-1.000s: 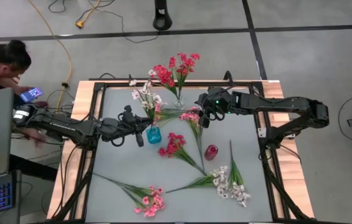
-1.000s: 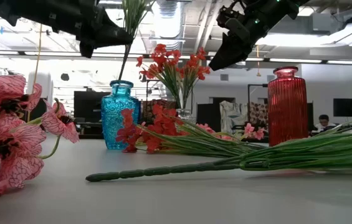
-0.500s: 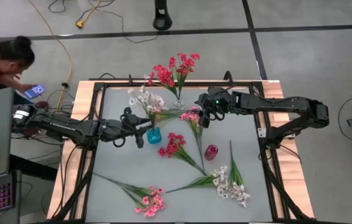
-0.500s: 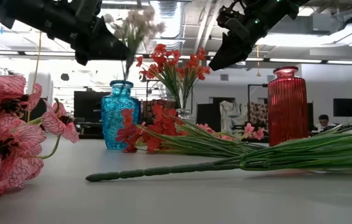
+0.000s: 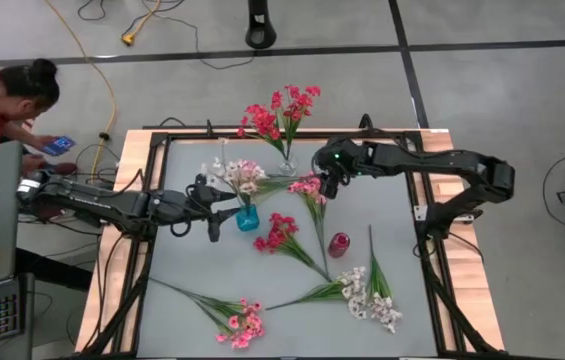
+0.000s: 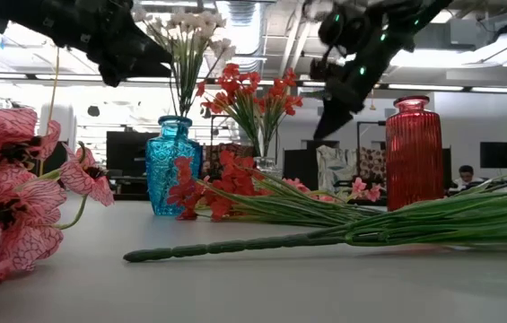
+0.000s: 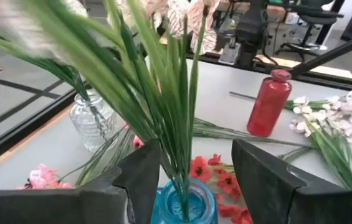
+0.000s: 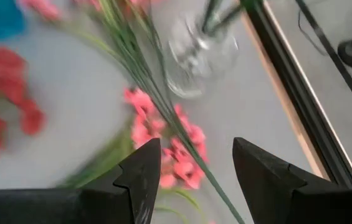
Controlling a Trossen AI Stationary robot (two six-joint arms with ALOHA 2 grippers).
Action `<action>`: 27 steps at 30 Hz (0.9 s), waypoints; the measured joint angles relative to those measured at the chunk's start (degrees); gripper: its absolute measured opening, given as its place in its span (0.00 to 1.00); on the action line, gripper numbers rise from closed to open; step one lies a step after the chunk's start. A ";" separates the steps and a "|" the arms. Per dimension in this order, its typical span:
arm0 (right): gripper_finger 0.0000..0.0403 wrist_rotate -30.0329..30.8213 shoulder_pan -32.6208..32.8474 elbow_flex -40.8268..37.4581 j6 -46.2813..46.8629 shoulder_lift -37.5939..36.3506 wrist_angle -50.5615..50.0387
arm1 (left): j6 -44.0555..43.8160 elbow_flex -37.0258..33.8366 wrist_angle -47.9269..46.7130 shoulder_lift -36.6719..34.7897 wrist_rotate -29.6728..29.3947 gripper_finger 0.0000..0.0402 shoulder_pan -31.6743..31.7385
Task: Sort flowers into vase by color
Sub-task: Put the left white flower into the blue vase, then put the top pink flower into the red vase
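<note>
"White flowers [image 5: 240, 174] stand up straight in the blue vase [image 5: 248, 217] now. Did you let go?"

"Yes. A second ago my left claw [image 7: 191, 180] pinched their stems. Now its fingers are spread wide, just at nine o'clock of the vase."

"And your right claw [image 5: 326, 188]?"

"It slid over the pink flowers [image 5: 307, 187] at the table's twelve o'clock, fingers spread apart, holding nothing."

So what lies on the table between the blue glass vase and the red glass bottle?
In the high view, a red-blossomed sprig lies between the blue glass vase and the red glass bottle, its green stem running toward the bottle.
</note>
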 joint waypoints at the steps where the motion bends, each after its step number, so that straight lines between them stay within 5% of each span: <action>1: 0.56 0.00 -0.71 -0.02 -0.67 0.81 -0.16 | -0.09 0.01 0.06 -0.43 0.23 0.47 0.00; 15: 0.56 0.27 -9.47 -0.07 -6.36 10.37 -2.18 | -0.50 0.01 -1.49 -2.22 0.61 0.47 0.02; 27: 0.56 -0.24 -8.77 -0.07 -9.38 13.29 -2.45 | -0.89 0.01 -1.32 -2.24 0.65 0.47 0.02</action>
